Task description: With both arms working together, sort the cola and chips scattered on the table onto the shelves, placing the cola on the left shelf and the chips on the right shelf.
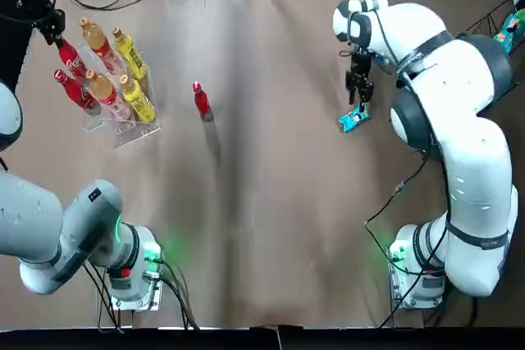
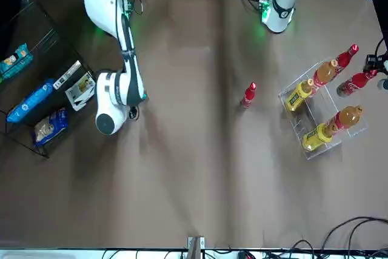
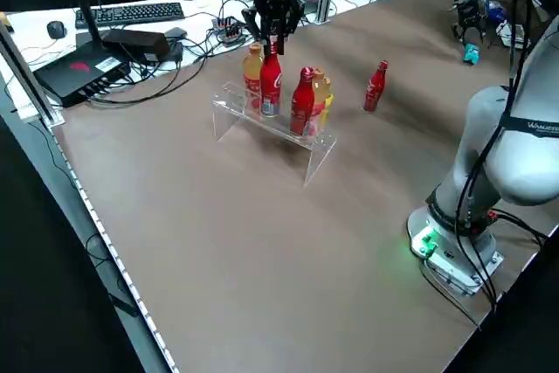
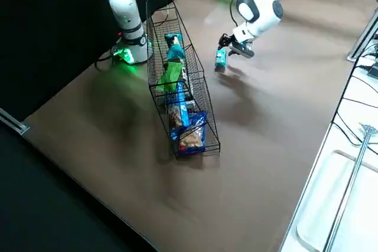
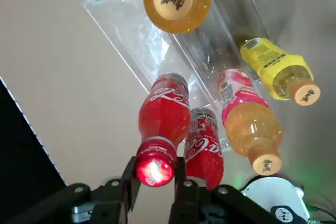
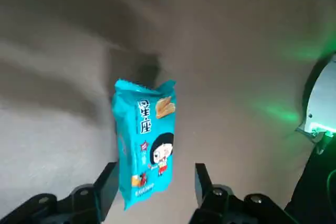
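teal crinkly chips packet, cartoon face

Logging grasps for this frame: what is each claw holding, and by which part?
Left claw: a cola bottle, pinched at its cap, at the clear rack. Right claw: open around a teal chips packet, nothing gripped yet.

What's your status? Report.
Left gripper shut on cola bottle at the clear rack. Right gripper open around teal chips packet. One cola loose on table.
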`<state>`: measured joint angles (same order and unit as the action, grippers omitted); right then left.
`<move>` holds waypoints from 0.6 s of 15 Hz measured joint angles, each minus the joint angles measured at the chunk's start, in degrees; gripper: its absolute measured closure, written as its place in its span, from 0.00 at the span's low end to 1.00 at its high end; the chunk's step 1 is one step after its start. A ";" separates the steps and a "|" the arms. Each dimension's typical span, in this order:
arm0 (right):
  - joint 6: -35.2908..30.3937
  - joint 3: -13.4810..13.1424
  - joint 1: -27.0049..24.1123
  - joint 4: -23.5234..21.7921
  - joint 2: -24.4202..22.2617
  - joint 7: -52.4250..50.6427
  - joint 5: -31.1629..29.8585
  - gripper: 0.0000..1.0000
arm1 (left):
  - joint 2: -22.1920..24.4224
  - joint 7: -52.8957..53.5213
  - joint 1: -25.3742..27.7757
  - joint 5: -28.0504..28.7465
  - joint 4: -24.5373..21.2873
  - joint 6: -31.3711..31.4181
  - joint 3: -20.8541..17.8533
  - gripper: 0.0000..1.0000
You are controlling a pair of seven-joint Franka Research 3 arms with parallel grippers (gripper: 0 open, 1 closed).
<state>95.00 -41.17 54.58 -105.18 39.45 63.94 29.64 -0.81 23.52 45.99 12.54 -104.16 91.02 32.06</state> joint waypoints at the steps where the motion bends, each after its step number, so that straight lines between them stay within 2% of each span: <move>1: 0.21 0.61 0.01 0.00 0.89 0.39 0.00 0.36 | 0.00 0.00 0.00 0.00 -0.51 0.35 0.02 0.70; 2: 0.32 1.03 0.00 0.00 1.65 0.70 0.00 0.36 | 0.00 0.00 0.00 0.00 -1.14 0.89 0.02 0.70; 4: 0.36 1.30 0.00 0.01 2.84 0.80 0.00 0.48 | 0.00 0.00 0.00 0.00 -2.16 1.77 0.02 0.70; 5: 0.38 1.31 0.00 0.00 3.27 0.80 0.00 0.48 | 0.00 0.00 0.00 0.00 -2.44 1.95 0.02 0.70; 6: 0.38 1.35 0.00 0.01 3.51 0.80 0.01 0.52 | 0.00 0.00 0.00 0.00 -2.61 2.04 0.02 0.70; 7: 0.37 1.40 0.00 0.04 3.60 1.20 0.01 0.74 | 0.00 0.00 0.00 0.00 -2.71 2.06 0.02 0.70; 9: 0.36 1.38 0.00 0.39 3.59 3.36 0.01 0.91 | 0.00 0.00 0.00 0.00 -2.75 2.06 0.02 0.68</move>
<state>95.36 -39.78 54.58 -104.79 43.04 67.30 29.65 -0.81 23.52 45.99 12.54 -106.91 93.08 32.08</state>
